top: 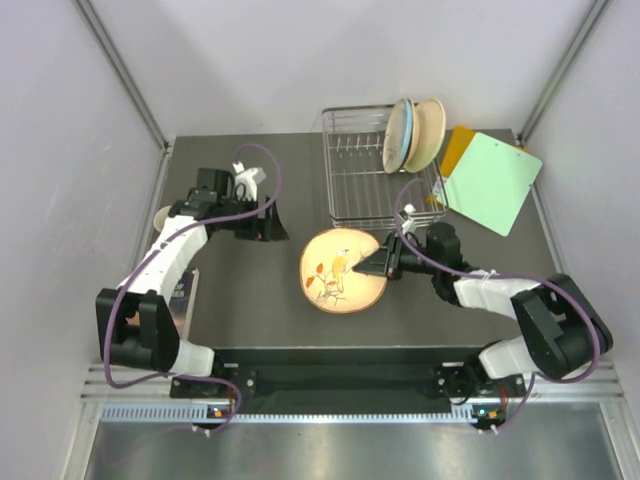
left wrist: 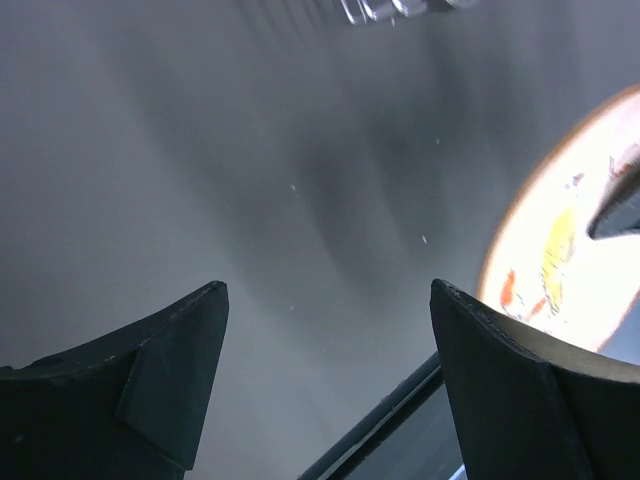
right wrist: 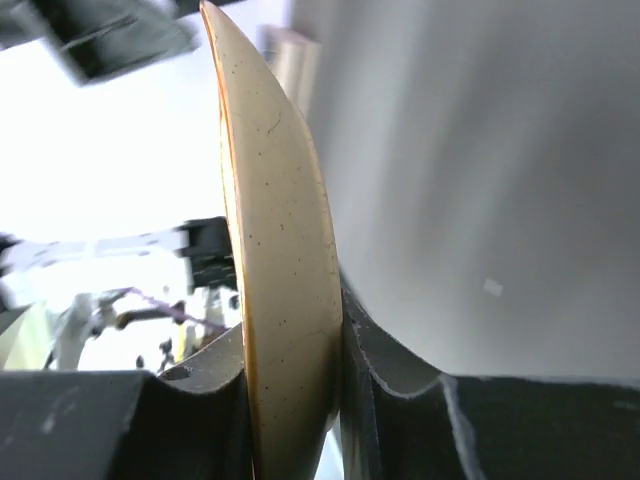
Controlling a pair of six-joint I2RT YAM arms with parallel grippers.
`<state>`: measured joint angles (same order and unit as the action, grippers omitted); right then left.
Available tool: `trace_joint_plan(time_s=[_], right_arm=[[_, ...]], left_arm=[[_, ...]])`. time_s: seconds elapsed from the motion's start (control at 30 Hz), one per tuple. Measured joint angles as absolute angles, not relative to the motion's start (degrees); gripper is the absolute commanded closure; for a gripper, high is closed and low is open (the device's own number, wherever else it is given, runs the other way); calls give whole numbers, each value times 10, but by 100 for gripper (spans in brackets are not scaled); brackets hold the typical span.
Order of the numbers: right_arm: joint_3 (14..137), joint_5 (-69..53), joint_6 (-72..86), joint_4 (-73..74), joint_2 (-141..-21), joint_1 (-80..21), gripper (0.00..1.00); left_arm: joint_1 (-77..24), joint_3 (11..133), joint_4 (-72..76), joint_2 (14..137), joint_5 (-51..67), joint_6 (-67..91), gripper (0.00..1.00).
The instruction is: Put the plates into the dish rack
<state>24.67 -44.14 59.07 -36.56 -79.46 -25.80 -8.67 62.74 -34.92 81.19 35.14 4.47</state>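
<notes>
Nearest the arm bases, a tan plate (top: pixel 325 285) with an orange-and-red floral sprig sits over the middle of the dark table (top: pixel 250 180), face up and about level in the top view. It is held up off the table. The right gripper (top: pixel 372 265) comes at it from the right. In the right wrist view its two fingers (right wrist: pixel 390 370) are pressed against either face of the plate's rim, pinching it.

To the left, well apart from this plate, the left gripper (top: pixel 272 222) hangs over bare table. Its fingers (left wrist: pixel 170 370) are spread wide with nothing between them. Bare table lies between the two grippers.

Just beyond the plate stands the one dish rack (top: pixel 350 180), a silver wire basket whose near edge is close to the plate's far rim. At least three plates stand on edge in its far right corner, touching, among them a white plate, a light-blue plate (top: pixel 398 137) and a cream plate (top: pixel 430 132). The left and near parts of the rack hold nothing but tines.

At least four plates show. Right of the rack lie two flat boards, a green board (top: pixel 492 182) overlapping an orange board (top: pixel 456 148), both near the table's right edge.
</notes>
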Motion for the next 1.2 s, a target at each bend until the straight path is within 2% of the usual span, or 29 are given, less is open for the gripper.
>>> trace_joint_plan(time_s=[0.13, 0.37, 0.5, 0.7, 0.97, 1.2], right_arm=[[322, -488, 597, -341, -795, -253, 100], [645, -514, 527, -220, -879, -171, 100], [858, -472, 481, -143, -988, -106, 100], [1097, -330, 360, 39, -1128, -81, 100], [1180, -145, 251, 174, -1185, -112, 100], [1236, -30, 144, 200, -1201, -147, 100]], left_arm=[[-62, 679, -359, 817, 353, 45, 13], [-57, 731, -345, 825, 320, 66, 13], [-55, 743, -340, 825, 307, 66, 12], [-51, 743, -324, 823, 297, 79, 12], [-37, 725, -310, 792, 295, 89, 12], [-29, 695, -300, 780, 300, 103, 12]])
